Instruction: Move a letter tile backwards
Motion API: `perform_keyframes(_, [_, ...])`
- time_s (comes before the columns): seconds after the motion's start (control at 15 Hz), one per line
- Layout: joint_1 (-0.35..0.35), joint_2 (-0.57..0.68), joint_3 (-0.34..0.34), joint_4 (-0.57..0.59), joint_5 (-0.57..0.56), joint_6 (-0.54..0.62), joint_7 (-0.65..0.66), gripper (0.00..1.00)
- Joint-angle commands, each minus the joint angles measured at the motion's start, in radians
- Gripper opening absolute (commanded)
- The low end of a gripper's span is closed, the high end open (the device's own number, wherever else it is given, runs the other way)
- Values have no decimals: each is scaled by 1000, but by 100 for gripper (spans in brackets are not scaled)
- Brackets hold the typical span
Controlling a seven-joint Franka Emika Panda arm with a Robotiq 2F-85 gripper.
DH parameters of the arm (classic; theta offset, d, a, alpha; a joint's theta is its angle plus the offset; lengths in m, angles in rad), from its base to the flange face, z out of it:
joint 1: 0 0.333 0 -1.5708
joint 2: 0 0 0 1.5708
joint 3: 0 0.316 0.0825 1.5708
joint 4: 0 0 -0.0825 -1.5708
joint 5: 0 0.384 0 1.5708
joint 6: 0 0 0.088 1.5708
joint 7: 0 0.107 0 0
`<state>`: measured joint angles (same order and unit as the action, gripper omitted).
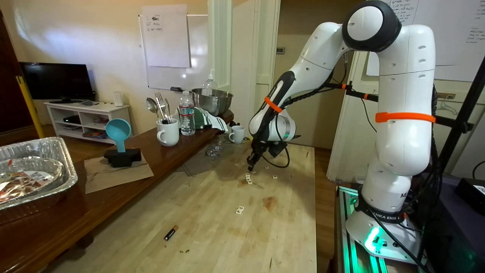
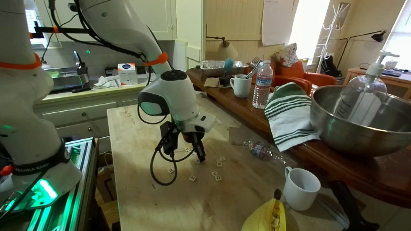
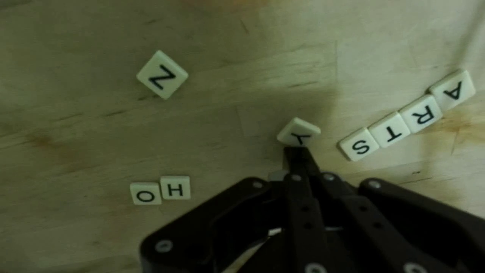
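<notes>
In the wrist view a cream letter tile marked Y (image 3: 297,132) lies on the wooden table. My gripper (image 3: 297,149) is shut, its black fingertips together over the tile's near edge and covering part of it. They look to be touching it; the tile is not seen between the fingers. In both exterior views the gripper (image 1: 250,168) (image 2: 201,159) points down close to the tabletop. A joined row of tiles S, T, R, A (image 3: 407,115) lies right of the Y tile. A single tile N or Z (image 3: 162,75) lies upper left. Tiles O (image 3: 145,193) and H (image 3: 175,187) lie lower left.
Tiles P and E (image 1: 240,209) and a battery (image 1: 171,232) lie farther along the table. A crumpled bottle (image 2: 263,151), a white mug (image 2: 301,189) and a yellow object (image 2: 265,216) stand or lie near a raised brown counter (image 2: 244,106). A cable loop (image 2: 163,183) hangs beside the gripper.
</notes>
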<state>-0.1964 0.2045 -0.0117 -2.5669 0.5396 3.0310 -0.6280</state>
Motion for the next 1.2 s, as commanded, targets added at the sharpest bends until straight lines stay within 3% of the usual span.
perform_keyframes(0.0, [-25,45,36,29,21,37,-63,0])
perform_keyframes(0.53, [-84,-3,69,21,57,-12,-116,0])
perform_keyframes(1.13, [-93,-37,62,-14,41,-63,-138,0])
